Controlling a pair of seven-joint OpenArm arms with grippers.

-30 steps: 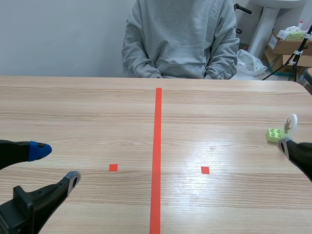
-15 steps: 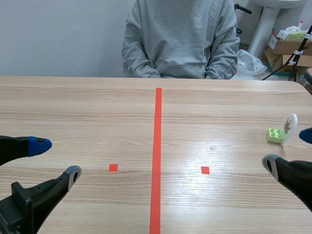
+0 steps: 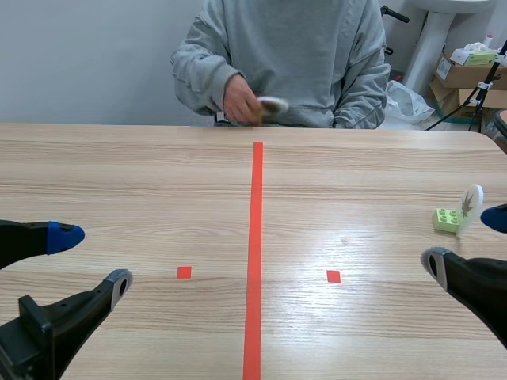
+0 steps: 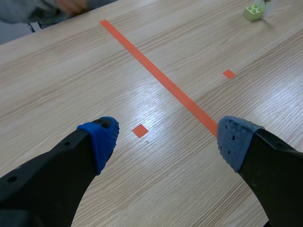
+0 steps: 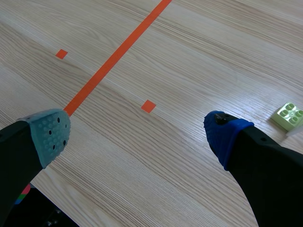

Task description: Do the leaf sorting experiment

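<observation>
The left tool (image 3: 93, 259) hangs low over the near left part of the table (image 3: 158, 182), its fingers partly open with nothing between them. The right tool (image 3: 467, 241) is likewise open and empty over the near right part. Just beyond it, close to the table's right edge, sits a green block (image 3: 446, 218) with a white leaf card (image 3: 470, 203) standing upright at its side. At the far edge, near the middle, a person's hand (image 3: 242, 101) holds a small pale object (image 3: 273, 104), too blurred to identify.
</observation>
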